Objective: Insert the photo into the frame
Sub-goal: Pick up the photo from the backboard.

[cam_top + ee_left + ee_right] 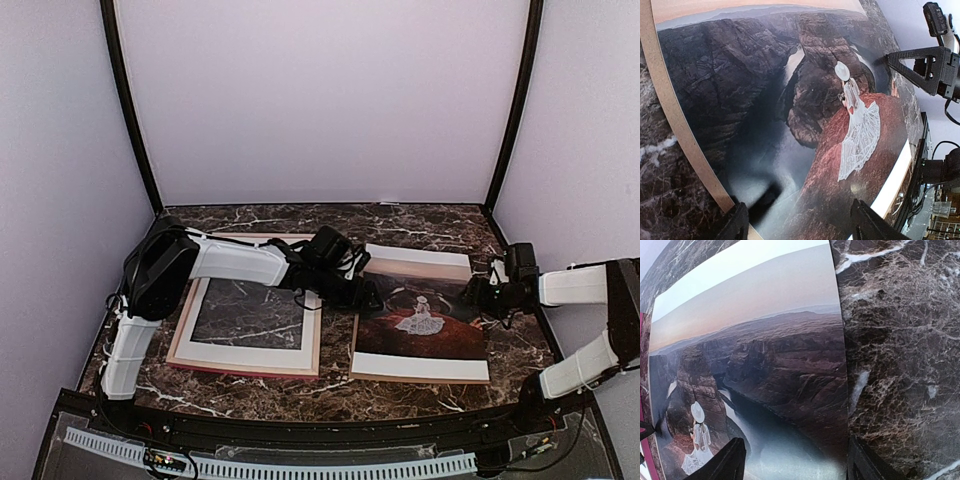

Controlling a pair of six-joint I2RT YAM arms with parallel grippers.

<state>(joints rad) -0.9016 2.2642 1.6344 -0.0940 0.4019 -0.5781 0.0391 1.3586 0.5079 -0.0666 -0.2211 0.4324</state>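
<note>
The photo lies face up on the dark marble table, between the two tools. Its left edge is beneath the left tool and its right edge beneath the right tool. A narrow strip of marble shows between the photo's left edge and the pink frame, which lies flat behind the left tool, under the left arm. A wider band of marble runs along the near side of both.

The frame holds a white mat, and marble shows through its window.

The left arm reaches low across the frame's far corner. Its tool is released, with the fingers spread wide over the print, one near its edge. The right arm comes in low from the side wall. Its tool is also released, with one finger over the print and the other over bare marble, straddling the edge. Whether either tool touches the paper I cannot tell.
</note>
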